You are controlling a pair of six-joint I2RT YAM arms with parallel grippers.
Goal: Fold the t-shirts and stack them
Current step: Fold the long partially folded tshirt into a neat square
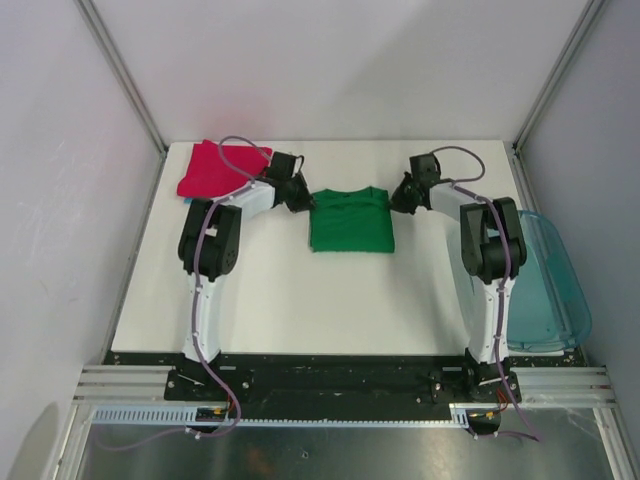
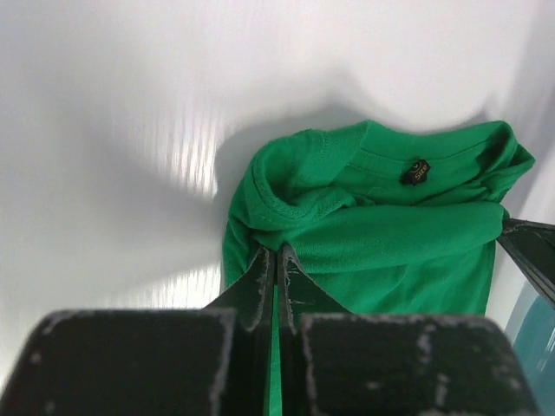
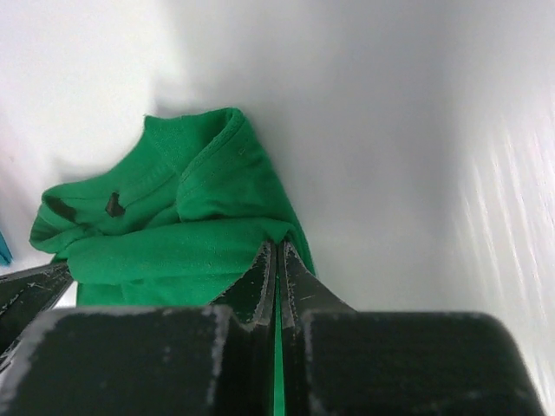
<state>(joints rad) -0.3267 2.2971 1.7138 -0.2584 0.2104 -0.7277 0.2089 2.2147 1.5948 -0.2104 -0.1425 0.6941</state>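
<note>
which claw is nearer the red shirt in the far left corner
Left. The left claw pinches the left edge of the green shirt, close to the red shirt; the right claw pinches its opposite edge, farther off.

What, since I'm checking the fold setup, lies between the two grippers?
The green t-shirt fills the stretch from the left gripper to the right gripper, each shut on one side of it. The top external view shows this.

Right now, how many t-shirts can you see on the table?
3: green t-shirt in the middle; magenta t-shirt at far left; light blue t-shirt under it, mostly hidden.
</note>
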